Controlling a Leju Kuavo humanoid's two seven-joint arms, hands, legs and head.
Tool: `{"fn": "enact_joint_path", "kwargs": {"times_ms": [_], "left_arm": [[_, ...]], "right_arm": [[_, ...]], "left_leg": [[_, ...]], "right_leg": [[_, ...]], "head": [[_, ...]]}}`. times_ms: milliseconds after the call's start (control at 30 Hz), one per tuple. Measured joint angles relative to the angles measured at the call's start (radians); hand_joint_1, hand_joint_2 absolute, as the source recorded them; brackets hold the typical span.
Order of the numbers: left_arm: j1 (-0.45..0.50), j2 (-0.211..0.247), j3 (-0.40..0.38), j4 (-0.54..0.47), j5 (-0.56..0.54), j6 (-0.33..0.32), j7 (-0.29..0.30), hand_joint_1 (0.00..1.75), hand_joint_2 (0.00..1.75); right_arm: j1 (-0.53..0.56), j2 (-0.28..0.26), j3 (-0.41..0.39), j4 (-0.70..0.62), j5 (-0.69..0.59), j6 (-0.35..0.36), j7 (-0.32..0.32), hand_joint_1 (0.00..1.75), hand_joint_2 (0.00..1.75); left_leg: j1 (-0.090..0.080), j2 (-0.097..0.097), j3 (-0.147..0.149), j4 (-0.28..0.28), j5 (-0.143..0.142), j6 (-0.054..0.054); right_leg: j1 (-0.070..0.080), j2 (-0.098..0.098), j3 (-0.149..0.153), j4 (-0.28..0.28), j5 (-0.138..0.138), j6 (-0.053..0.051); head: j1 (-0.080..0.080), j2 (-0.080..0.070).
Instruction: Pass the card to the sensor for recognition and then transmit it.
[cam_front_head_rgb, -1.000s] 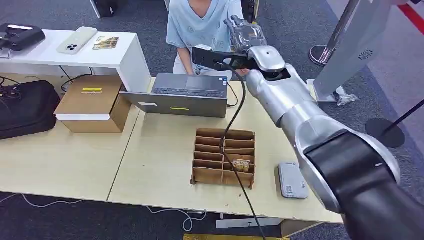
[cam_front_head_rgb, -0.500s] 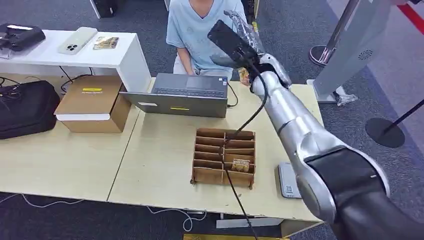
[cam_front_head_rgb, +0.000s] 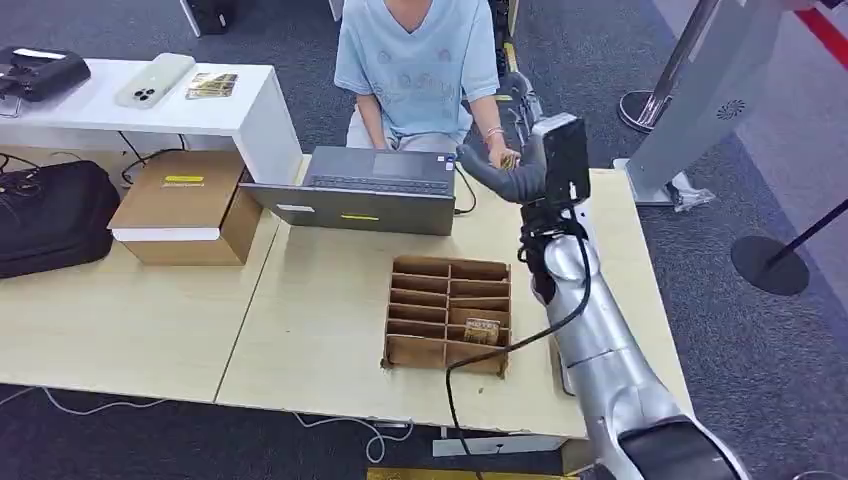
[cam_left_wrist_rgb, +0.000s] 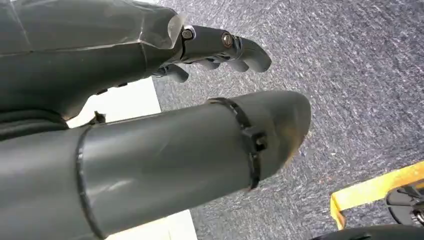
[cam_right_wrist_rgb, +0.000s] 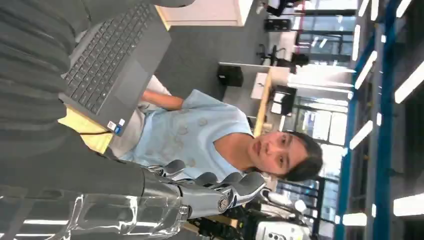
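My right hand (cam_front_head_rgb: 522, 140) reaches over the table's far edge beside the laptop, thumb and fingers apart with nothing between them. A seated person's hand (cam_front_head_rgb: 497, 155) sits just beyond my thumb and holds a small gold card (cam_front_head_rgb: 508, 160). In the right wrist view my fingers (cam_right_wrist_rgb: 215, 192) are spread and hold nothing, with the person in a light blue shirt (cam_right_wrist_rgb: 195, 135) beyond. Another gold card (cam_front_head_rgb: 482, 329) stands in the cardboard organizer (cam_front_head_rgb: 447, 268). My forearm hides most of the sensor. My left hand (cam_left_wrist_rgb: 200, 110) hangs over the carpet, holding nothing.
A grey laptop (cam_front_head_rgb: 375, 185) sits on the wooden table (cam_front_head_rgb: 310, 330) in front of the person. A cardboard box (cam_front_head_rgb: 185, 205) and a black bag (cam_front_head_rgb: 50, 215) lie at the left. A white side table (cam_front_head_rgb: 150, 112) carries a phone (cam_front_head_rgb: 152, 80). A black cable (cam_front_head_rgb: 540, 330) hangs from my wrist.
My right arm has swung to the right and its wrist has turned over, bringing the hand beside the person's hand with the card. The organizer and laptop have not moved.
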Motion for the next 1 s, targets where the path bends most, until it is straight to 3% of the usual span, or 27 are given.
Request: {"fn": "enact_joint_path", "kwargs": {"times_ms": [300,633,1000], "left_arm": [[0.003,0.0,0.009,0.0,0.032,0.01,0.003,0.0,0.0],[0.006,-0.003,0.028,0.0,0.045,0.02,0.003,0.0,0.0],[0.01,-0.01,0.048,0.0,0.049,0.036,0.003,0.0,0.0]], "right_arm": [[0.261,-0.087,-0.004,-0.363,-0.026,0.005,-0.007,0.0,1.75],[0.513,-0.141,-0.008,-0.559,0.109,-0.051,0.015,0.0,1.75],[0.723,-0.186,-0.017,-0.656,0.233,-0.101,0.013,0.0,1.75]], "left_leg": [[0.0,0.0,-0.001,0.0,-0.001,0.0],[0.0,0.0,-0.001,-0.001,-0.002,0.0],[0.0,0.0,-0.001,-0.001,-0.002,0.0]], "right_leg": [[0.0,0.0,0.0,0.0,-0.001,0.0],[0.0,0.0,0.0,0.0,-0.001,0.0],[0.0,0.0,0.0,-0.001,-0.002,-0.001]], "head": [[0.001,0.0],[0.001,0.0],[0.001,0.0]]}}
